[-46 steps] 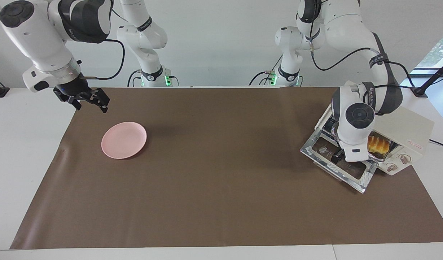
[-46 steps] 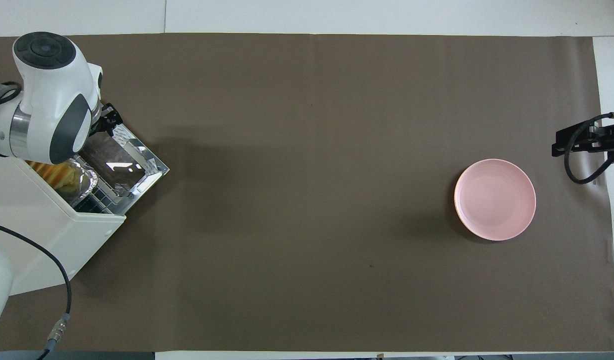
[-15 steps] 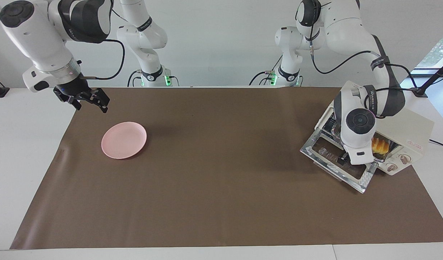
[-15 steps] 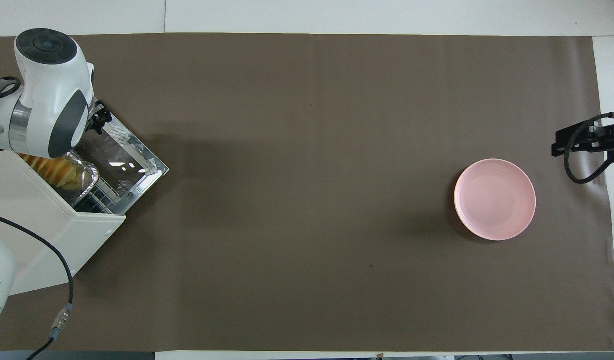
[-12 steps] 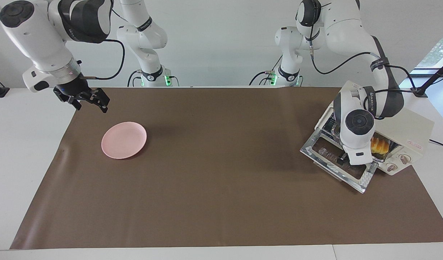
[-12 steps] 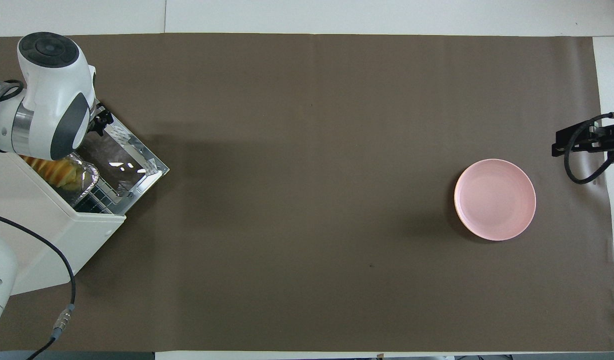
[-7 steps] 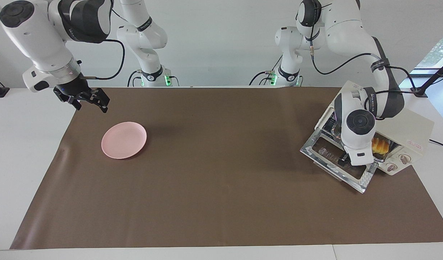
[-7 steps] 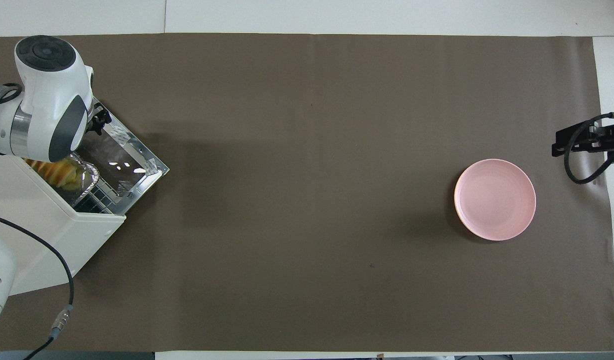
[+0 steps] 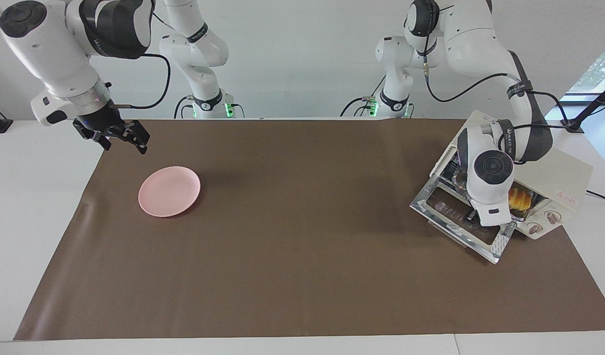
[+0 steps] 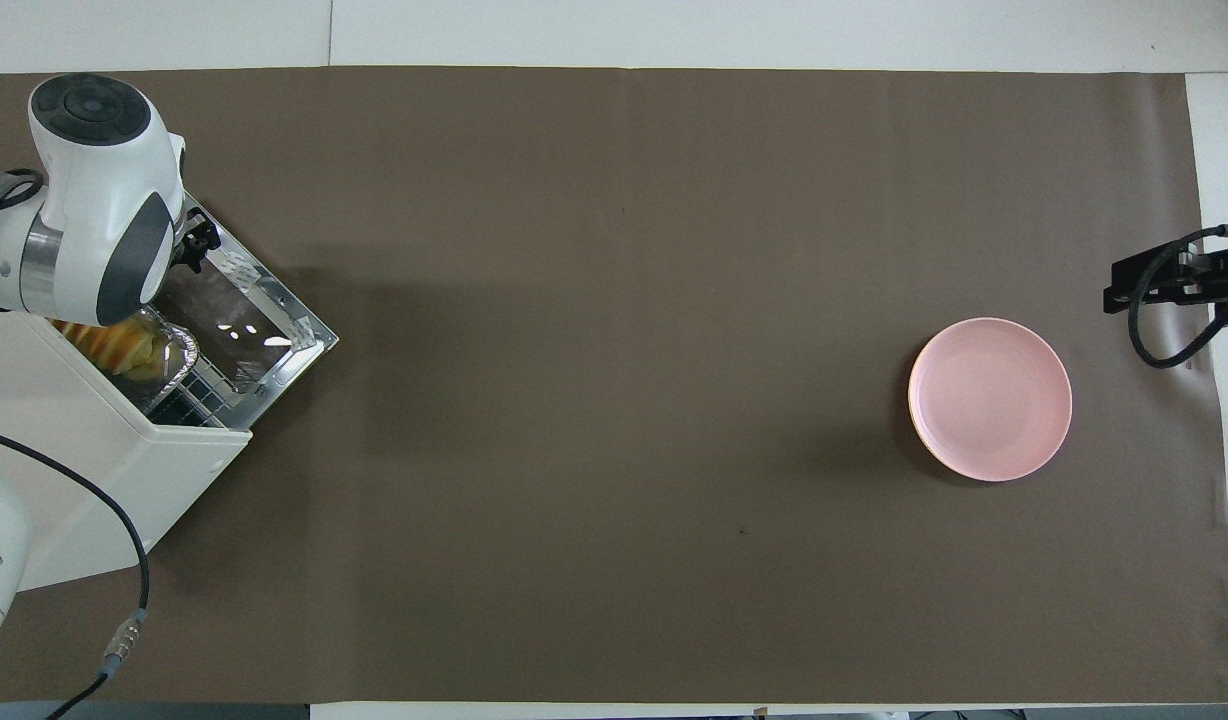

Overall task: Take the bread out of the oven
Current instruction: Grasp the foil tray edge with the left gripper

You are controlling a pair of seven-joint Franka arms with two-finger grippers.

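Golden-yellow bread [image 9: 520, 198] lies in a foil tray [image 10: 174, 352] on the rack inside the cream-white oven [image 9: 554, 185], at the left arm's end of the surface [image 9: 302, 276]. Its glass door [image 9: 462, 224] hangs open and flat. The left gripper [image 9: 472, 215] sits low over that door, at the oven's mouth; its jaws are mostly hidden by the wrist, so their state cannot be told. The right gripper [image 9: 117, 138] waits with jaws apart and empty over the brown mat's edge, near the pink plate [image 9: 169, 191], which holds nothing.
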